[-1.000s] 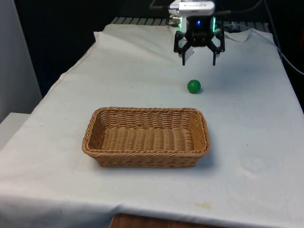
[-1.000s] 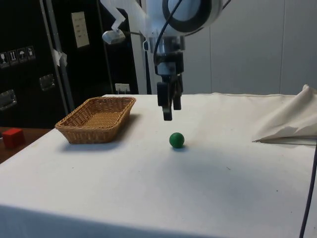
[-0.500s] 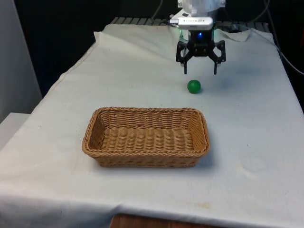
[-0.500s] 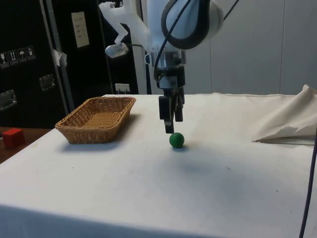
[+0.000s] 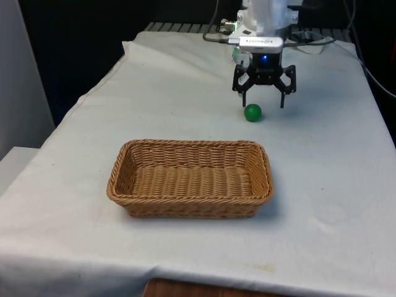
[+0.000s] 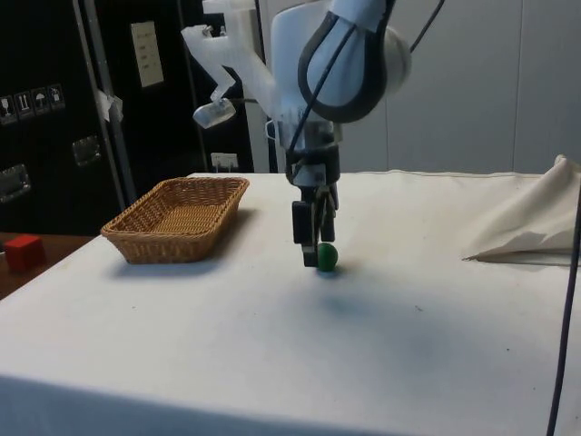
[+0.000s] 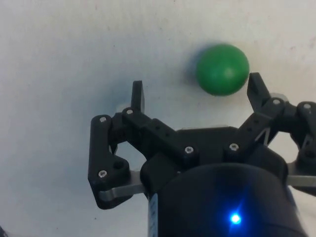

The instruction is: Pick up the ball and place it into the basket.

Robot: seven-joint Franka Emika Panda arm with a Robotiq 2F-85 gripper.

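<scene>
Since a second earlier my tool (image 5: 265,101) had dropped from well above the counter (image 5: 334,185) to just over it, and had shifted slightly toward the front view's right. The ball (image 5: 252,112) and the basket (image 5: 190,178) had not moved. My tool's fingers (image 7: 138,95) stood apart, with nothing between them yet. In the wrist view the green ball (image 7: 222,69) sat close to one fingertip and off-centre, not midway in the gap. It rested on the white cloth, near the basket but apart from it, on the robot's side of the basket.

I judged the ball small, light, smooth and round, so it would likely roll at a nudge or squirt out of an uneven squeeze. The best hold seemed to be across its widest part, with the ball centred between the fingers. In the side view a red block (image 6: 24,252) lay beyond the counter's edge. Small signs on the dark cabinets were too small to read, and I saw no writing on the ball or basket.
</scene>
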